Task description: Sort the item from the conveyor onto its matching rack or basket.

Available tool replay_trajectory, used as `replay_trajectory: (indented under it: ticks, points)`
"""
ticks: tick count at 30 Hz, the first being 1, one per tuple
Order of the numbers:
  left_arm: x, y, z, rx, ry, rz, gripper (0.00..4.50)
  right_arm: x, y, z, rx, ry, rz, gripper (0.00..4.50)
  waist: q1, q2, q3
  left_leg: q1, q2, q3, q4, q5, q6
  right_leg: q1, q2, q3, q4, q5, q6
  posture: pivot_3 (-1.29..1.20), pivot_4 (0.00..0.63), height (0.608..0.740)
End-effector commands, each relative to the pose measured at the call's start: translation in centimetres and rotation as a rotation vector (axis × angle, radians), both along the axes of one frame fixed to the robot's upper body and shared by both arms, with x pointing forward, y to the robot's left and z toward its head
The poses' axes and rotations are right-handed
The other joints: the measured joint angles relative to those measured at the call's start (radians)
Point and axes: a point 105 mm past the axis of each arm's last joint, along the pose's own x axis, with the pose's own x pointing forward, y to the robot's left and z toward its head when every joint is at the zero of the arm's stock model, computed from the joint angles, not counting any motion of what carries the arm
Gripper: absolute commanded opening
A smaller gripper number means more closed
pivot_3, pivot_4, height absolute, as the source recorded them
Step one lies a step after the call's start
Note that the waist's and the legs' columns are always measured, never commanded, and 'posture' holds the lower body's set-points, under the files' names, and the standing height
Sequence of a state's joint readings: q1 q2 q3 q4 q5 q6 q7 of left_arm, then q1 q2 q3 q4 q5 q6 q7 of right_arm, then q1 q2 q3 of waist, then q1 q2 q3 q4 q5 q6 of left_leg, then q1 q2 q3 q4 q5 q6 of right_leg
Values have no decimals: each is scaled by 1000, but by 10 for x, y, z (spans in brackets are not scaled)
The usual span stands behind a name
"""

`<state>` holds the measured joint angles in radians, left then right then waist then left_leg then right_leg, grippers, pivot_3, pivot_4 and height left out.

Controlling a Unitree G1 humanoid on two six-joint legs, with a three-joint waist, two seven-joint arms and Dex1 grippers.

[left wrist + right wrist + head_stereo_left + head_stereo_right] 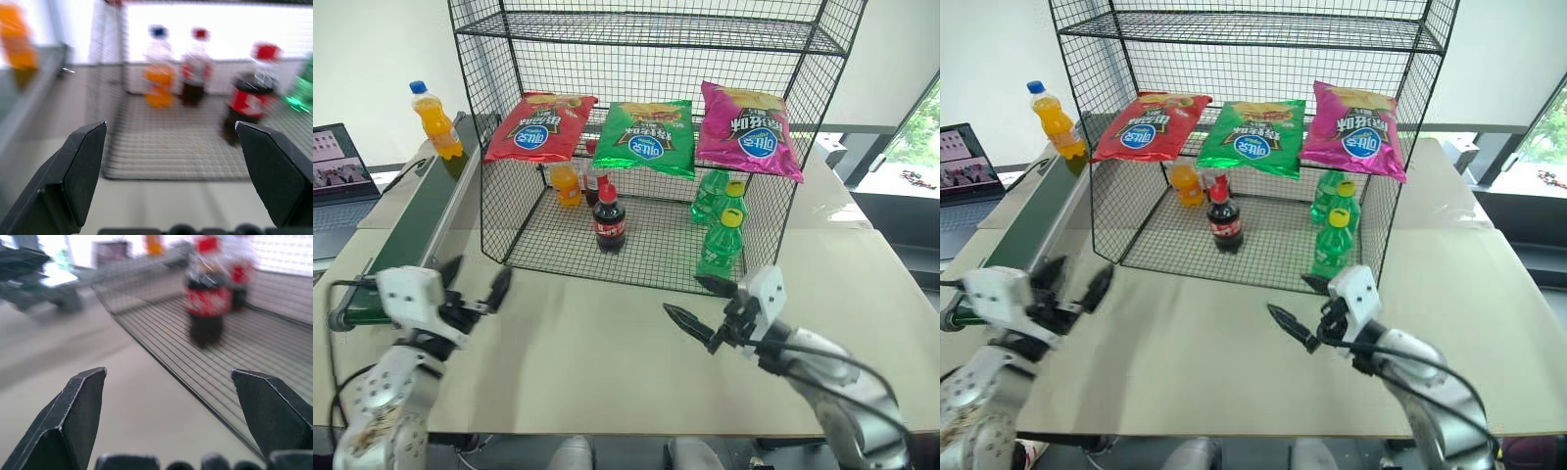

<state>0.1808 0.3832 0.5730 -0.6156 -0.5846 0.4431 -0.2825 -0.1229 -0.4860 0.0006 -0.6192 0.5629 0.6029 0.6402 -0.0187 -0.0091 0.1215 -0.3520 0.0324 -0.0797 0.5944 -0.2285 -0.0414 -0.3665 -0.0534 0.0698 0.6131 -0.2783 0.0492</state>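
The orange soda bottle (436,119) stands upright at the upper left of the frame, on the far end of the green conveyor (411,223), well apart from both arms. It is small and clear with a blue cap and an orange label, so it looks tall, narrow and likely easy to tip. The left end effector (476,280) hangs at the lower left with its fingers spread wide and empty. The right end effector (704,306), lower centre, is also spread and empty above the worktop (597,352). A reach from the side could knock the bottle off the belt. Inside the wire rack (646,147), the cola bottle (609,220) and the second orange bottle (567,184) crowd the bottom tier, so a careless placement could topple them.
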Motion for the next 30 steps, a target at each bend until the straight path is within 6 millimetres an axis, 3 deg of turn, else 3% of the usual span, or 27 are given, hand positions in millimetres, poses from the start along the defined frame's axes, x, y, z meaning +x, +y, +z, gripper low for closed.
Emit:
replay_trajectory:
  ticks: [1, 8, 13, 21, 30]
  points:
    - [-11, 26, 15, 2, -40, 123, 4500, -7, 26, 23, 33, -33, 204, 4493, 1, 0, 0, 0, 0, 0, 0, 0, 0, 0, 0, 0, 0, 0, 0, 0, 150, 738]
    - [-17, 77, 27, 7, -80, 289, 4500, 3, 55, 48, 43, -116, 421, 4493, 6, -3, -1, -1, -1, -1, 3, 0, 1, 0, 0, -1, 0, 4, -7, 0, 150, 738]
    - [-20, 103, 28, -36, -76, 292, 4500, 4, 69, 63, 42, -183, 525, 4493, 1, -2, 0, 0, 0, 0, 2, -1, 1, -2, 0, -1, 1, 4, -8, 0, 150, 738]
    - [-15, 126, 23, -41, -66, 299, 4500, -6, 78, 84, 85, -247, 618, 4493, 3, -2, 0, 0, 0, 0, 2, -1, 1, -3, 0, -1, 1, 5, -8, 0, 150, 738]
    - [-4, 130, 21, -39, -55, 296, 4500, -11, 80, 99, 96, -280, 652, 4493, -1, -2, 0, -1, 0, 0, 1, -1, 1, -3, 0, -1, 1, 5, -8, 0, 150, 738]
